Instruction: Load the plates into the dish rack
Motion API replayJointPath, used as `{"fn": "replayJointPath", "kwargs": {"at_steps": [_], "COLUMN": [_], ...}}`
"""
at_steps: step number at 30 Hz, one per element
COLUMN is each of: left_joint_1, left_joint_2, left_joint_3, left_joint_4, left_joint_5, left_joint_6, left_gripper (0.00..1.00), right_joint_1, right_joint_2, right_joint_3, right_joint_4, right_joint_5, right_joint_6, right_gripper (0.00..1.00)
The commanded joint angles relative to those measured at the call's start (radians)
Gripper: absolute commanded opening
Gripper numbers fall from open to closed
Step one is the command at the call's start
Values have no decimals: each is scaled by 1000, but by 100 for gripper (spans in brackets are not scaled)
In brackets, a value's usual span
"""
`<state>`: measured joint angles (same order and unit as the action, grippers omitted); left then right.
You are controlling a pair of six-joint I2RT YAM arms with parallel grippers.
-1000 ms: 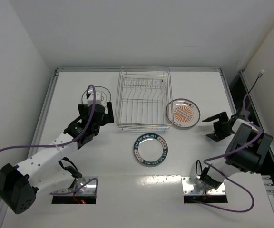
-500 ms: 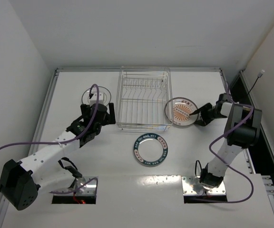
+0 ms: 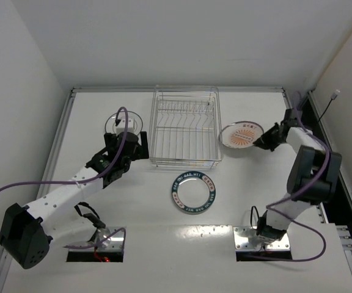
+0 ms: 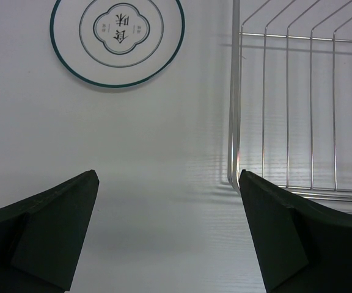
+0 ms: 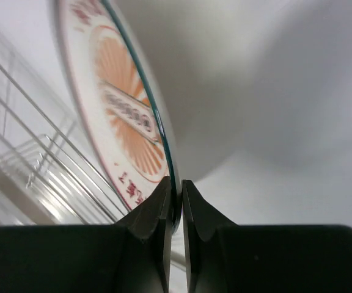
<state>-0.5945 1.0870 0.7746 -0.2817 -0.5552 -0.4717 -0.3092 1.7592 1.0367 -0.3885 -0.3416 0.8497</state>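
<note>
Where the right gripper (image 5: 175, 190) bites: both fingers are pressed together on the rim of the orange sunburst plate (image 5: 124, 113), with only the thin edge caught at the very tips.
Orange sunburst plate: tilted up on edge and apparently lifted off the table (image 3: 249, 201), painted face turned toward the dish rack (image 3: 186, 91). In the top view it hangs at 3 o'clock of the rack, just beside the right wall.
Dish rack: mid-table with no plate in it; the upright prongs show toward its 12 o'clock end.
Step in hand: by my judgement, carrying this first plate over the wall to a slot.
Doing it well: the hold is shallow on a slick rim, so travel slowly without snapping the wrist. Lift the plate's low edge above the top wire before moving toward 9 o'clock. Turn the plate upright and parallel to the prongs, then lower it between two of them until the bottom wires carry it. Only then let go.
Risk: the plate could pivot in the pinch or clip the wall.
Left gripper (image 4: 167, 178): jaws spread wide and holding nothing, hovering at 9 o'clock of the rack. The white plate (image 4: 117, 39) lies flat ahead of it, at 12 o'clock in its wrist view.
Teal lettered plate (image 3: 192, 192): flat on the table at 6 o'clock of the rack.
</note>
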Motion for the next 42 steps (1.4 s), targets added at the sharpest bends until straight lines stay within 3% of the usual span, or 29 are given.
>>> {"fn": "replayJointPath", "kwargs": {"at_steps": [1,6,8,12,19,32,42], "left_joint_1": [7,7,7,7,7,7,7], "left_joint_2": [7,16,25,25,34,34,34], "left_joint_3": [37,37,37,37,37,46,46], "left_joint_4": [15,15,6,6,-4,-4,-4], "left_joint_5": [-20,-29,-29,-38,-57,-57,-48], "left_joint_6": [-2,-12,-12,-12,-12,-12,-12], "left_gripper": [100,100,100,100,100,100,100], "right_joint_1": [25,231,300,482,643,722,812], "right_joint_2": [-281,-402,-402,-313,-46,178,318], "right_joint_3": [145,336,374,506,707,775,888], "right_joint_4": [-136,-213,-213,-213,-253,-253,-280], "right_joint_5": [364,760,845,1001,1223,1218,1218], "right_joint_6": [-79,-107,-116,-141,-208,-239,-406], "right_gripper": [0,0,0,0,0,0,1]}}
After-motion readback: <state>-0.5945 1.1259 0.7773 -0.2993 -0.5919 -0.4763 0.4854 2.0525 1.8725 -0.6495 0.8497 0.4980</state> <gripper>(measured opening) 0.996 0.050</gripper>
